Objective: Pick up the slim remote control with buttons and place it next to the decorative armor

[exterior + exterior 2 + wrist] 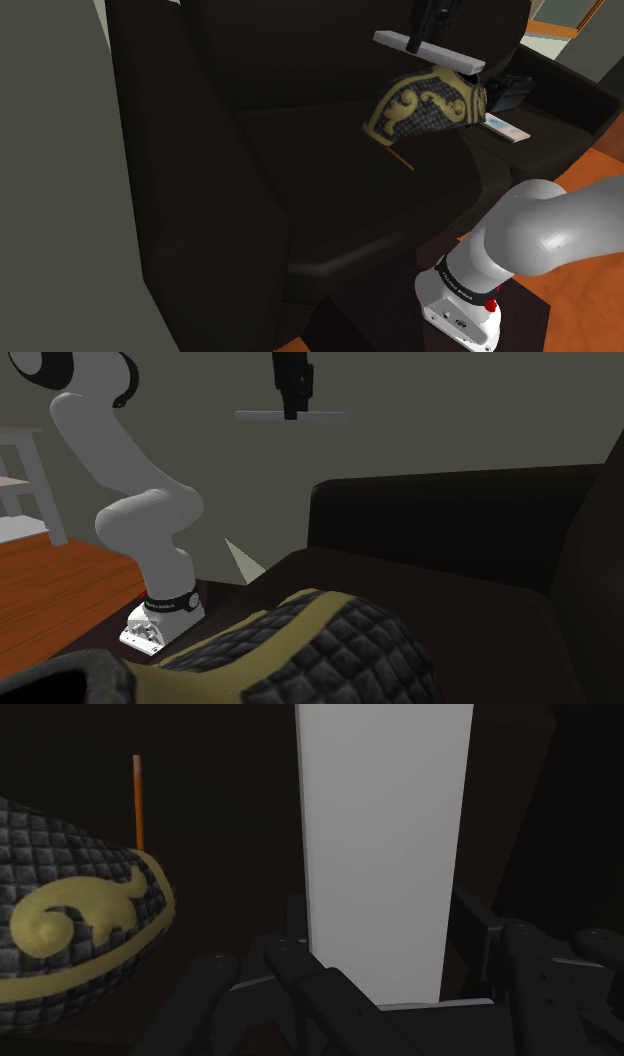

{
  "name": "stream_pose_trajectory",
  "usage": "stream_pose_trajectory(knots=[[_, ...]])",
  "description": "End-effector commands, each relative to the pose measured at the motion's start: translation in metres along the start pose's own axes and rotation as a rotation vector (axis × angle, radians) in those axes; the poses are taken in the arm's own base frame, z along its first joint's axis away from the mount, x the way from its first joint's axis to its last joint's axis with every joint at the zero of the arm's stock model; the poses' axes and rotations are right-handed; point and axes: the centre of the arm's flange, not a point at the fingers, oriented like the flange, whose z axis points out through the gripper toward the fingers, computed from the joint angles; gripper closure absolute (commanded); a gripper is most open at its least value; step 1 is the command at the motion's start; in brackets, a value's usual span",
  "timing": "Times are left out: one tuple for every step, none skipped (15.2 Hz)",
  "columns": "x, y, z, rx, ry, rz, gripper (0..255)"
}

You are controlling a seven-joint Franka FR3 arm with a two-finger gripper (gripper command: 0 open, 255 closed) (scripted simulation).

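Observation:
A slim, plain grey remote (pixel 430 52) hangs level in the air, clasped across its middle by my black gripper (pixel 421 44), which is shut on it. Just below it, on the dark sofa seat (pixel 330 180), lies the decorative armor (pixel 425 108), black quilted with gold scrollwork. In the second exterior view the remote (pixel 262 417) and gripper (pixel 291 412) hover high above the armor (pixel 320 642) in the foreground. In the wrist view the remote (pixel 385 844) runs straight out between the fingers (pixel 300 974), with the armor (pixel 70 914) off to one side.
A thin orange stick (pixel 401 160) lies on the seat by the armor. Another small white flat device (pixel 508 131) and a black object (pixel 510 92) rest beyond the armor. The sofa's tall dark back (pixel 300 50) and armrest (pixel 200 200) surround the seat. Orange wooden floor (pixel 60 582) lies around the stand.

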Motion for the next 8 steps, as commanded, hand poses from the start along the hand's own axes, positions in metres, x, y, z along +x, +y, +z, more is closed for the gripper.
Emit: stream_pose_trajectory(knots=[[-0.011, 0.021, 0.001, 0.0, 0.0, -0.001, 255], [-0.017, 0.033, 0.001, 0.0, 0.0, -0.001, 255], [-0.023, 0.045, 0.001, 0.0, 0.0, -0.001, 255], [-0.029, 0.057, 0.001, 0.0, 0.0, -0.001, 255], [-0.035, 0.069, 0.001, 0.0, 0.0, -0.001, 255], [-0.041, 0.08, 0.001, 0.0, 0.0, -0.001, 255], [-0.047, 0.092, 0.001, 0.0, 0.0, -0.001, 255], [-0.052, 0.104, 0.001, 0.0, 0.0, -0.001, 255]])
